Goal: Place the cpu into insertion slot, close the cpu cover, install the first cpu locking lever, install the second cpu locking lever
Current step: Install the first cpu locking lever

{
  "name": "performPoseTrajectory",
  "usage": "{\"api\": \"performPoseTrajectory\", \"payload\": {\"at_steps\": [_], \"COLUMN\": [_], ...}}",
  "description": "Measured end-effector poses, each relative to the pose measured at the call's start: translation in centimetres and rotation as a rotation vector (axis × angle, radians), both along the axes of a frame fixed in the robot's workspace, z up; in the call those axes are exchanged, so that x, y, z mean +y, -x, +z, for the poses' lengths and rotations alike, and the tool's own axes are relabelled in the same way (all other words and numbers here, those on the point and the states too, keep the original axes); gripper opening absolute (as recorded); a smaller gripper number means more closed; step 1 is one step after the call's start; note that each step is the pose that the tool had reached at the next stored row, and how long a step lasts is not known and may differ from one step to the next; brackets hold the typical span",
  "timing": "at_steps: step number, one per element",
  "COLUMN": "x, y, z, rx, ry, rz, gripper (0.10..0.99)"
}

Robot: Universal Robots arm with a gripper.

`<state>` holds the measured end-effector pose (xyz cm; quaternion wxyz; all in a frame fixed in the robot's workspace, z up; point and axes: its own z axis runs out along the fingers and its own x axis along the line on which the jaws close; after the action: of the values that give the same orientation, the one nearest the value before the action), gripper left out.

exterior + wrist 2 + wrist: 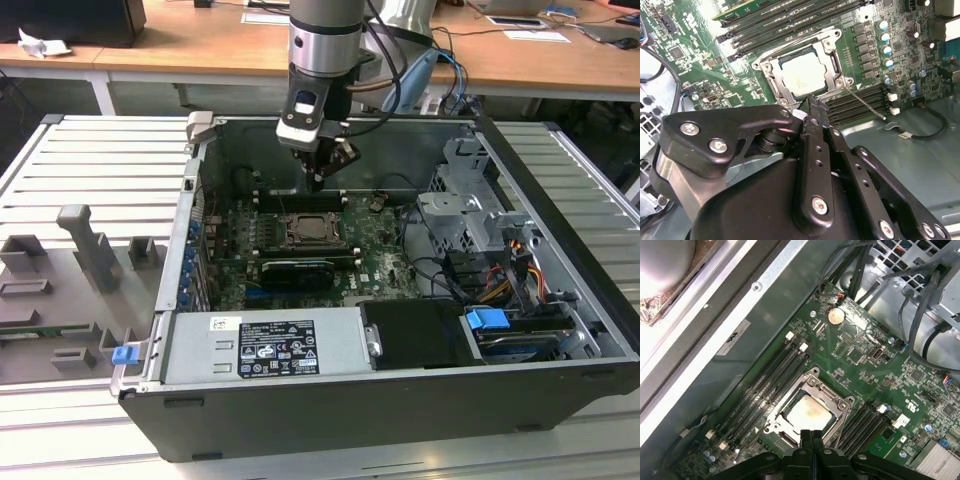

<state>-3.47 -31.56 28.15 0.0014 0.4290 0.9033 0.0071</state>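
Note:
The cpu (pixel 807 415) (pixel 802 74) lies flat in the insertion slot (pixel 313 231), its pale metal face up. The silvery cpu cover (pixel 791 391) (pixel 833 56) lies down around it like a frame. A thin wire locking lever (pixel 867 103) sticks out from one corner of the socket, away from the frame. My gripper (pixel 811 438) (pixel 813 103) (pixel 318 180) hangs just above the socket's edge with its black fingers pressed together and nothing between them.
Long black memory slots (pixel 767 382) (pixel 862 420) run along both sides of the socket. The open computer case (pixel 560 300) has tall walls, with a drive cage and cables (pixel 470 215) on the exterior view's right and a power supply (pixel 265 345) at the front.

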Motion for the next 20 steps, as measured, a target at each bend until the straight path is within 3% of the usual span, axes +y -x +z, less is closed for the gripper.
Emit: {"api": "performPoseTrajectory", "payload": {"at_steps": [20], "x": [0.0], "y": [0.0], "z": [0.0], "rx": [0.0], "ry": [0.0], "rz": [0.136], "gripper": [0.106]}}
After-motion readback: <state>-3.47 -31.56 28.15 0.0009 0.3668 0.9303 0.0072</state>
